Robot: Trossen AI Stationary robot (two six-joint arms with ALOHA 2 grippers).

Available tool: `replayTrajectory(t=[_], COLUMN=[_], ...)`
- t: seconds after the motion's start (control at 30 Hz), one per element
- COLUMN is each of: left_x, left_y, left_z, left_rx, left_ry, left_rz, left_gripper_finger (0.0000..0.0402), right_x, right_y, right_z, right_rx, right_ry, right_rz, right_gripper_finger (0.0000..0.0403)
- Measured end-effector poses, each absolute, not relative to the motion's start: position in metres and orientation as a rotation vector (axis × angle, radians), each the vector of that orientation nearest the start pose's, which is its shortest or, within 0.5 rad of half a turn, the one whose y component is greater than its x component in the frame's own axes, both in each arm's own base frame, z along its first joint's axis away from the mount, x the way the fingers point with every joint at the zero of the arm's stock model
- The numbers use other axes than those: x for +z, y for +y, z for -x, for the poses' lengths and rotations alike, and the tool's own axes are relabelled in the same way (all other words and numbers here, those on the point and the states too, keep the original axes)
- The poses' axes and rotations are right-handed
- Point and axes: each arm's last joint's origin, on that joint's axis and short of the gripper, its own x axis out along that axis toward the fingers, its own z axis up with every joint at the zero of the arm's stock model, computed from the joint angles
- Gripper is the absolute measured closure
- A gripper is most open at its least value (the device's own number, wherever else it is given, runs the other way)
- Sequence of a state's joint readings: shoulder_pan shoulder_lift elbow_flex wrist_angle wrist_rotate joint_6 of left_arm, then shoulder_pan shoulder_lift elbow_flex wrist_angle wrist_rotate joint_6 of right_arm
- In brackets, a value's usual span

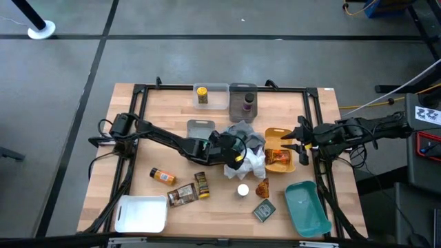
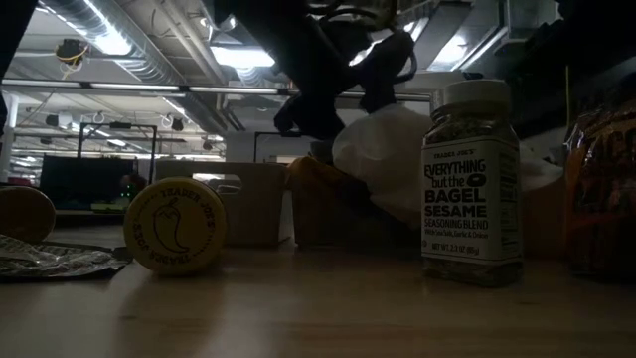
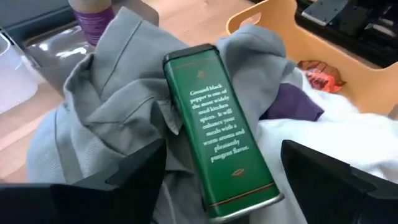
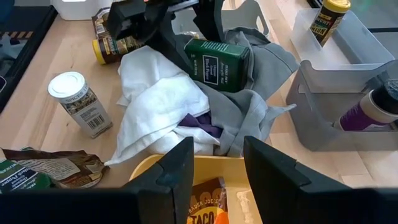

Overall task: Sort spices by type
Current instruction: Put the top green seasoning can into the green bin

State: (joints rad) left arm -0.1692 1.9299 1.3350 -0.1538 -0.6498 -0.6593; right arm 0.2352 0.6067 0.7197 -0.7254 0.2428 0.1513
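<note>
The green tin (image 3: 219, 132) lies on the grey cloth (image 3: 112, 118), between the left gripper's (image 3: 221, 180) parted fingers. It looks rigid, smooth, probably slippery; best held across its long flat sides.

A pale wooden table top (image 1: 172, 110) framed by dark metal rails stands on a smooth grey concrete floor (image 1: 207, 62) crossed by dark straight seams. A white round stand base (image 1: 41, 29) rests on the floor in the far left corner, and a yellow cable (image 1: 375, 102) trails over the floor on the right. From table height, the room behind is dim, with long bright ceiling strip lights (image 2: 104, 38) and silver exposed ducts and pipes (image 2: 189, 30) overhead.
</note>
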Motion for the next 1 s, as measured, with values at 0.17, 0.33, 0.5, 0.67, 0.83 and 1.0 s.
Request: replayTrajectory(t=[0.17,0.33,0.5,0.67,0.83,1.0], left_x=[0.199,0.199,0.202,0.208,0.222,0.233], left_y=[-0.052,-0.052,-0.052,-0.053,-0.054,-0.054], left_z=[-0.411,-0.411,-0.411,-0.413,-0.418,-0.422], left_rx=[0.673,0.677,0.673,0.662,0.639,0.615], left_ry=[0.526,0.520,0.508,0.492,0.462,0.450], left_rz=[0.329,0.345,0.356,0.370,0.359,0.315], left_gripper_finger=[0.0147,0.0216,0.0281,0.0282,0.0281,0.0271], right_x=[0.286,0.286,0.286,0.286,0.285,0.282], right_y=[0.021,0.021,0.021,0.021,0.021,0.023], right_z=[-0.117,-0.117,-0.117,-0.117,-0.118,-0.124], right_rx=[-0.052,-0.052,-0.052,-0.052,-0.044,-0.038], right_ry=[0.593,0.593,0.593,0.593,0.603,0.635], right_rz=[-0.002,-0.002,-0.002,-0.003,-0.007,-0.002], right_gripper_finger=[0.0262,0.0262,0.0262,0.0262,0.0262,0.0262])
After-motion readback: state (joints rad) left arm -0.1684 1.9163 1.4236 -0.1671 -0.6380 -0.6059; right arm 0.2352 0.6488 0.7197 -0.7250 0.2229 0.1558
